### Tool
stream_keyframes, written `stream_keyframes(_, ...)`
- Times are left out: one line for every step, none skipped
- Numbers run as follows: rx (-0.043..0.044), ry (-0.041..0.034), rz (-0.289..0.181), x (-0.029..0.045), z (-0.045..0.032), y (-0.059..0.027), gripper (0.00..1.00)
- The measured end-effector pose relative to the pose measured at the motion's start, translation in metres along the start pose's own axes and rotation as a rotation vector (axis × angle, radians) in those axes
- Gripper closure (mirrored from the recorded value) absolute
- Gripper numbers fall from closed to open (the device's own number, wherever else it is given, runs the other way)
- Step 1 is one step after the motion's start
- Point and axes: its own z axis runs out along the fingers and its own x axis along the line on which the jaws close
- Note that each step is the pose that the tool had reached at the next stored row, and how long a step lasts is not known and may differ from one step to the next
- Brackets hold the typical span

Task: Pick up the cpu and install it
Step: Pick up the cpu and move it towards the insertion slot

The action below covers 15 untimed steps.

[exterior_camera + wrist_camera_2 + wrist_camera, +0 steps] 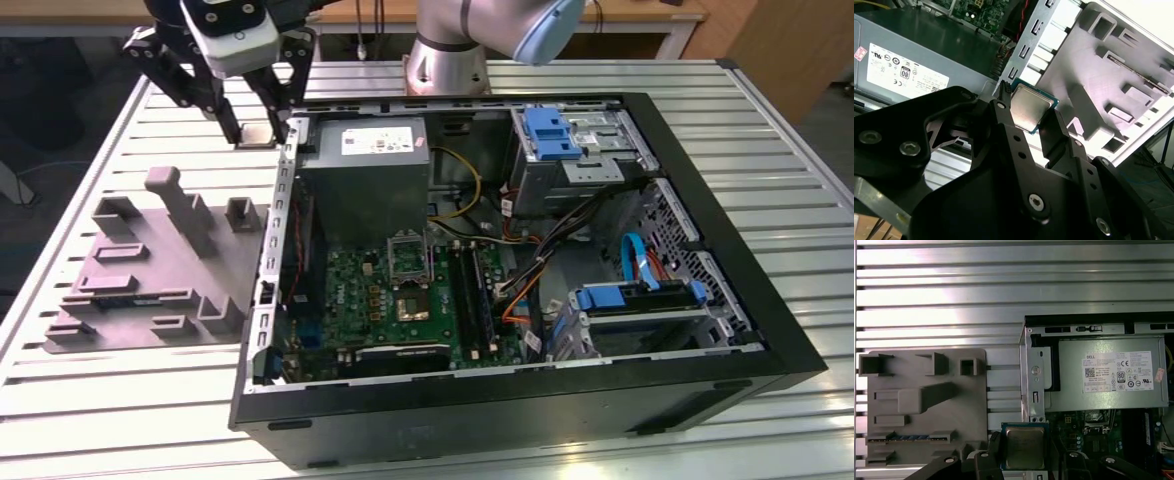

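- Half the job looks done: the cpu (pixel 1030 107) is off any resting place and held in the air, its pale metal top showing in both wrist views.
- It sits between the two black fingers (pixel 1006 120) of the claw (pixel 1029 111), which is closed down to the chip's width and pinches it by opposite edges; nothing else is in its hold.
- In the exterior view the claw (pixel 256 135) hangs above the slatted surface (pixel 107 400), just outside the open case (pixel 507 395) on the exterior view's left, near the corner by the grey power supply (pixel 363 170) and beyond the far end of the grey fixture (pixel 147 270).
- The install itself is not done: the socket (pixel 414 303) on the green motherboard (pixel 354 290) lies inside the case, well apart from the chip.
- That socket shows a dark centre, so I judge it empty; whether its frame is fully raised is too small to tell.
- What is left, then, is the whole placing of the chip into the board.
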Motion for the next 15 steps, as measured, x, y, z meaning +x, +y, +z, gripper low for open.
stream_keyframes(0.0001,0.0001,0.0,-0.0008,0.0,0.0,0.53)
stream_keyframes(0.0,0.0,0.0,-0.0017,0.0,0.0001,0.53)
stream_keyframes(0.0001,0.0001,0.0,-0.0025,0.0,0.0001,0.53)
stream_keyframes(0.0001,0.0,0.0,-0.0034,0.0,0.0001,0.53)
stream_keyframes(0.0,0.0,0.0,-0.0042,0.0,0.0002,0.53)
stream_keyframes(0.0,0.0,0.0,-0.005,0.0,0.0002,0.53)
stream_keyframes(0.0001,0.0001,0.0,-0.0059,0.0,0.0003,0.53)
stream_keyframes(0.0,0.0,0.0,-0.0068,0.0001,0.0003,0.53)
stream_keyframes(0.0001,0.0001,0.0,-0.0076,0.0,0.0003,0.53)
stream_keyframes(0.0,0.0,0.0,-0.0086,0.0001,0.0004,0.53)
stream_keyframes(0.0,0.0,0.0,-0.0096,0.0001,0.0004,0.53)
stream_keyframes(0.0001,0.0,0.0,-0.0105,0.0001,0.0005,0.53)
stream_keyframes(0.0001,0.0001,0.0,-0.0114,0.0001,0.0005,0.53)
stream_keyframes(0.0001,0.0,0.0,-0.0122,0.0001,0.0006,0.53)
stream_keyframes(0.0001,0.0,0.0,-0.013,0.0001,0.0006,0.53)
